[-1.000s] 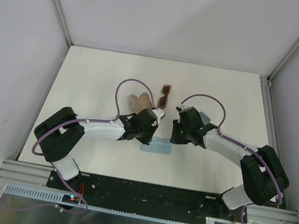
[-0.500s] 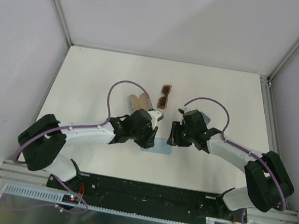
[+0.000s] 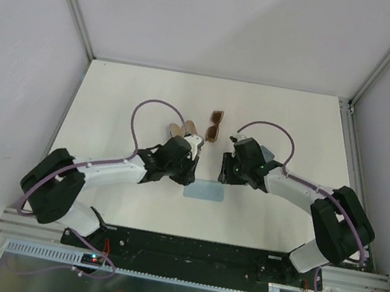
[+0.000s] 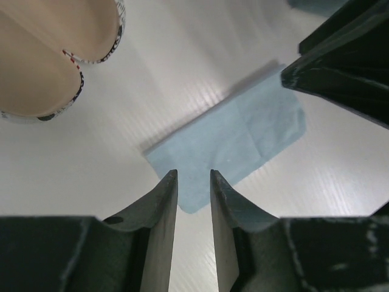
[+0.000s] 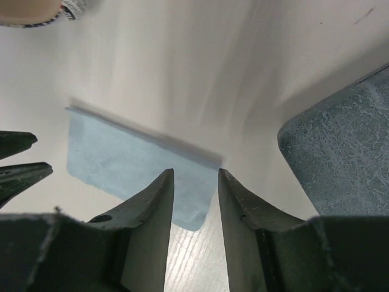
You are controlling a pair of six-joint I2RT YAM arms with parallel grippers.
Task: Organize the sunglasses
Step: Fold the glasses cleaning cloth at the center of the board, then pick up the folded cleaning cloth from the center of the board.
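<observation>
The brown-amber sunglasses (image 3: pixel 215 125) lie folded on the white table, beyond both grippers. The white-framed pair is out of view. My left gripper (image 3: pixel 189 171) (image 4: pixel 193 173) hovers low over the left end of a light blue cloth (image 3: pixel 204 191) (image 4: pixel 231 137), jaws a narrow gap apart and empty. My right gripper (image 3: pixel 225 172) (image 5: pixel 196 171) hovers over the cloth's right end (image 5: pixel 121 161), jaws slightly apart and empty. The two grippers face each other across the cloth.
An open case with a beige lining (image 3: pixel 180 130) (image 4: pixel 36 61) lies just beyond the left gripper. A grey-blue closed case (image 3: pixel 266 154) (image 5: pixel 340 146) lies partly under the right arm. Grey walls enclose the table on three sides.
My left gripper has drawn back to the left, covering more of the open case and less of the cloth. My right gripper has shifted slightly away.
</observation>
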